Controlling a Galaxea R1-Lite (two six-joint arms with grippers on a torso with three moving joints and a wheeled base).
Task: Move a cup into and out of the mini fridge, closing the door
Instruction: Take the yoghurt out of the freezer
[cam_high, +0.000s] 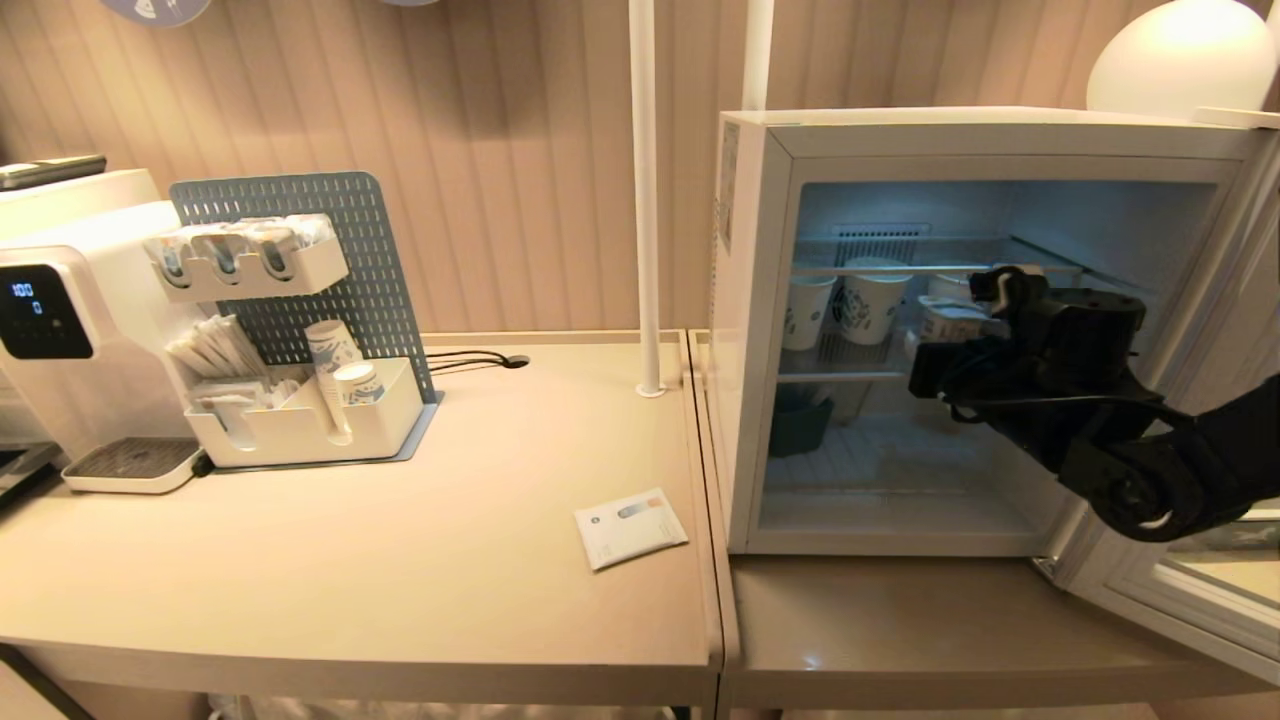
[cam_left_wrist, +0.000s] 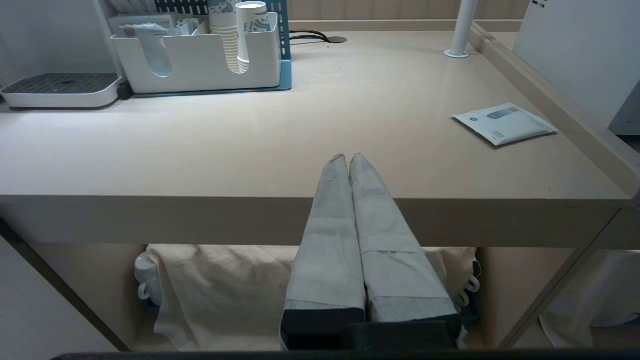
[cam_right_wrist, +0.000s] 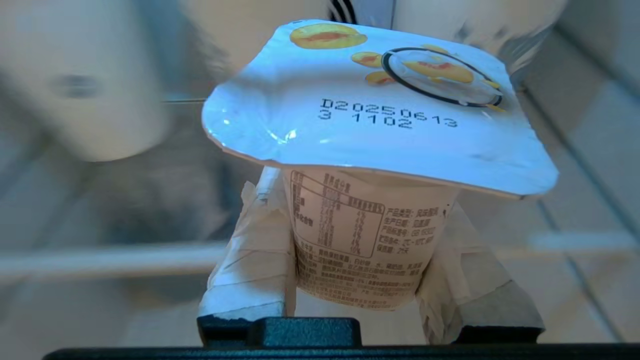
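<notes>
Right pincer (cam_right_wrist: 357, 260) grips cup (cam_right_wrist: 365, 240) inside mini fridge (cam_high: 760, 300).

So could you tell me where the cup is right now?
Inside the open fridge, at its right side, gripped between the right tool's fingers, beside the paper cups on the shelf.

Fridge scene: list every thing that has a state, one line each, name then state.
mini fridge: open, interior lit.
door: swung wide open on the robot's right.
cup: foil lid sealed, clamped between the right gripper's fingers, inside the fridge.
right gripper: shut on the cup.
left gripper: shut, empty, parked at the table's front edge.
water dispenser: display lit.
</notes>
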